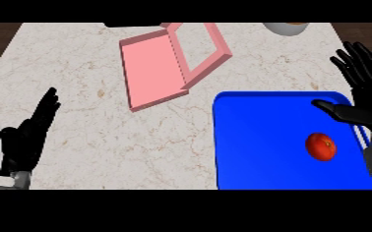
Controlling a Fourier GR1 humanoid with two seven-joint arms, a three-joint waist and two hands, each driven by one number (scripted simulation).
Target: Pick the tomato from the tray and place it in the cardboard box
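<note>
— Where is the small round red tomato (321,146)?

— On the flat blue rectangular tray (262,142), toward its right side, at the near right of the pale marble counter (73,78).

— And the box?

— The pink open cardboard box (156,69) lies at the far middle, its lid folded out to the right, well apart from the tomato.

— The hands?

— The black right hand (356,86) is at the right edge, fingers spread, thumb over the tray's far right corner, holding nothing. The black left hand (29,132) rests open at the near left, fingers straight.
</note>
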